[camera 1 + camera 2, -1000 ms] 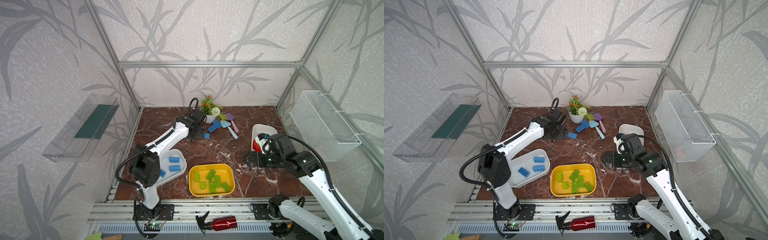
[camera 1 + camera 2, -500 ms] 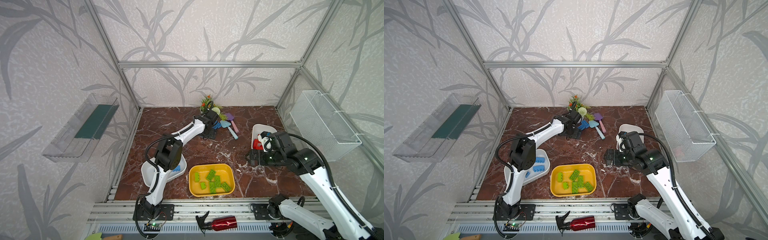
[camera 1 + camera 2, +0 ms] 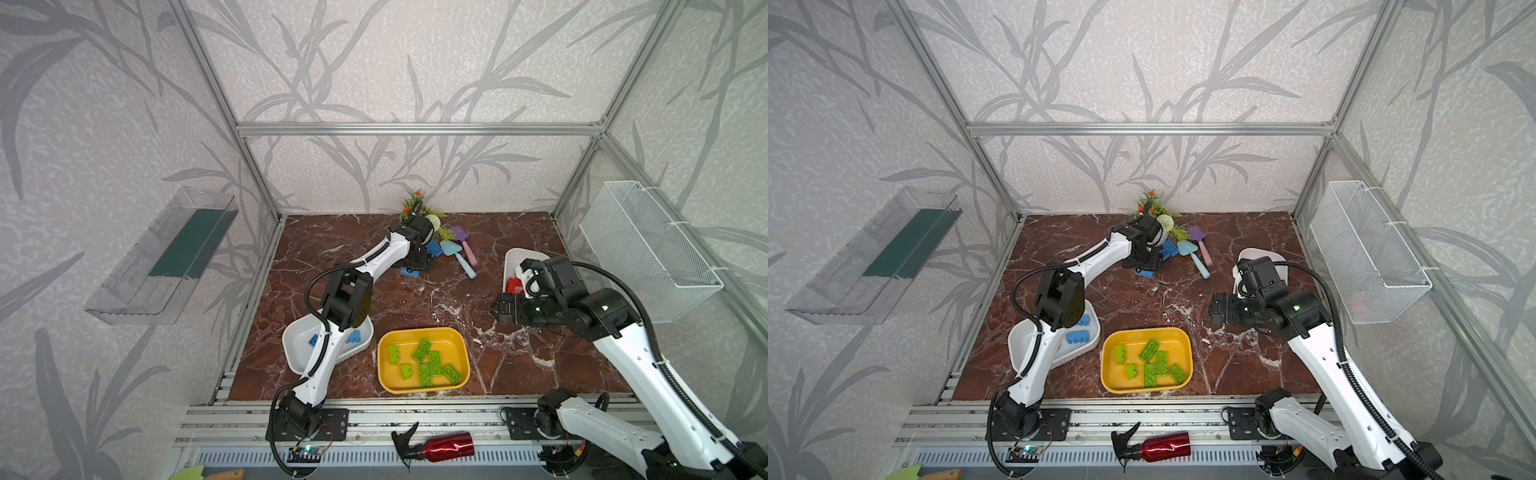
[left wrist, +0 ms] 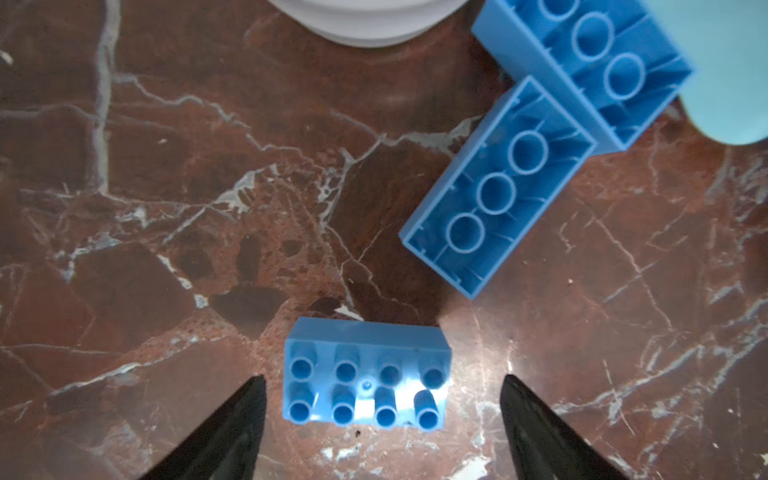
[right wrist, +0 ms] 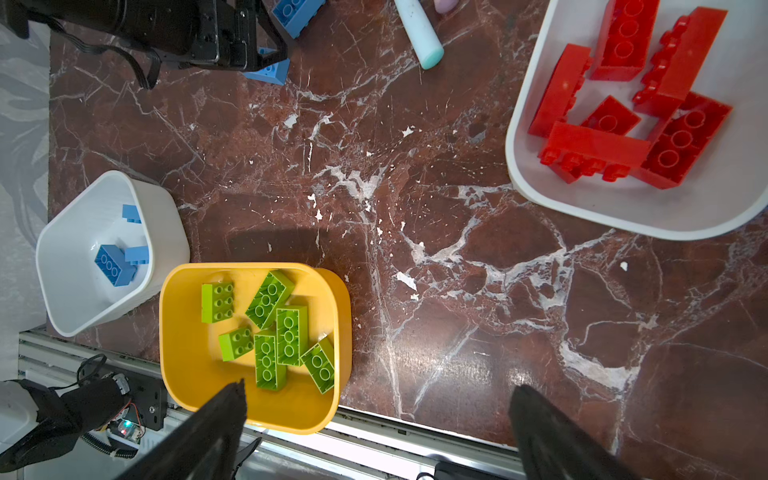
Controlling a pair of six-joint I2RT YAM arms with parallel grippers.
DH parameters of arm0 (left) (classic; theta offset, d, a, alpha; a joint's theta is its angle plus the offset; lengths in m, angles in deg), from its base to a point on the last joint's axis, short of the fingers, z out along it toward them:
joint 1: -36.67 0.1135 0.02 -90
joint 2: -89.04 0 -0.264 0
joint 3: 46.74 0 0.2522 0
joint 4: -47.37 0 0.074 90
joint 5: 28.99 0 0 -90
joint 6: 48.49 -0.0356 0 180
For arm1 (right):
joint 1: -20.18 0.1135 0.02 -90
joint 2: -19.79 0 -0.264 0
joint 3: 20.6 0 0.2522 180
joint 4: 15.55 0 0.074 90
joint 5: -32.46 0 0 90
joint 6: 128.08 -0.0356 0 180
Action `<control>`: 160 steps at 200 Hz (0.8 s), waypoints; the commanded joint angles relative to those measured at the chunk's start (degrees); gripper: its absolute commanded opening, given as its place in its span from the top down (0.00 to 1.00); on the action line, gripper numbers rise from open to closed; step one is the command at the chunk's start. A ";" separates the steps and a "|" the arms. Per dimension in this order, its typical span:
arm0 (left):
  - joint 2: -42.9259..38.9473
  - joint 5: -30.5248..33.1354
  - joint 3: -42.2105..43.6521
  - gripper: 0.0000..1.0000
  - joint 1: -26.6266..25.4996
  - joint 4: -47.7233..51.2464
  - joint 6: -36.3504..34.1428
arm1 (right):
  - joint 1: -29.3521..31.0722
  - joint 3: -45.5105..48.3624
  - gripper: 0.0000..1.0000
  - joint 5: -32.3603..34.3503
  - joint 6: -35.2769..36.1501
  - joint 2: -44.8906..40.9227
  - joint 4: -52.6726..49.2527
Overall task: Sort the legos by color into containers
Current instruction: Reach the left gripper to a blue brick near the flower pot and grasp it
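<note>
Your left hand point(image 4: 382, 376) hangs open astride a studs-up blue brick point(image 4: 367, 374) on the worktop point(image 4: 166, 208); its long axis runs finger to finger with a small gap at each end, so closing should pinch the short ends. Just beyond lies a second brick point(image 4: 494, 187), upturned, seemingly touching a third brick point(image 4: 582, 62). Your right hand point(image 5: 376, 384), open and empty, is well apart; the white tub point(image 5: 166, 224) holding blues sits by your left arm's base.

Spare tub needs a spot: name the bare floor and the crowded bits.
Bare: the middle, between yellow tub, red-brick tub and shovels; also the back-left corner beside the left arm. Crowded: around the pot, with loose blue bricks and left fingers.
</note>
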 commanded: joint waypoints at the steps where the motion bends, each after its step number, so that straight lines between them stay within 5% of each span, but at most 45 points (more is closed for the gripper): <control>1: 0.02 -2.08 0.90 0.13 0.63 1.45 -0.37 | -0.31 -1.36 0.01 0.82 -0.77 0.77 0.77; 112: 1.88 -2.78 1.45 0.16 0.16 2.30 -0.84 | -0.31 -0.88 0.01 1.27 -2.57 1.19 1.16; 160: 2.32 -0.73 2.01 0.29 -0.02 2.79 0.28 | -0.26 -1.01 0.01 1.27 -1.80 0.53 0.62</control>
